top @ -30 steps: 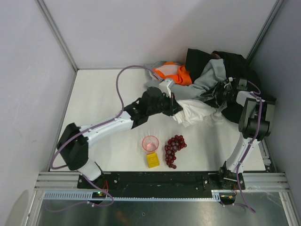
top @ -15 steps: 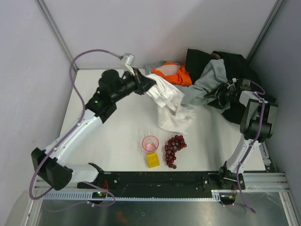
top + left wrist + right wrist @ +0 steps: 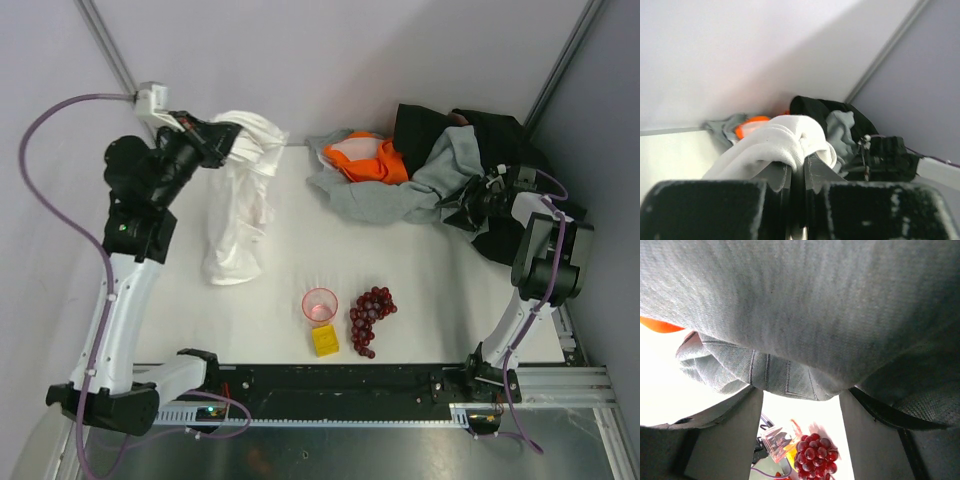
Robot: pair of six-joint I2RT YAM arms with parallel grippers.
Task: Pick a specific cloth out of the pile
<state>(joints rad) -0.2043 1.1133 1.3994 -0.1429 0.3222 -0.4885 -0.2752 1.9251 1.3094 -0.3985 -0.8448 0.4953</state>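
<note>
Consider the pick essentially done: your left gripper clamps the cloth, which hangs at far left, well apart from the pile, while your right gripper rests open against the grey sweatshirt; only release appears to remain.

The white table holds the pile at the back right; a pink cup, yellow block and grapes sit in front.
</note>
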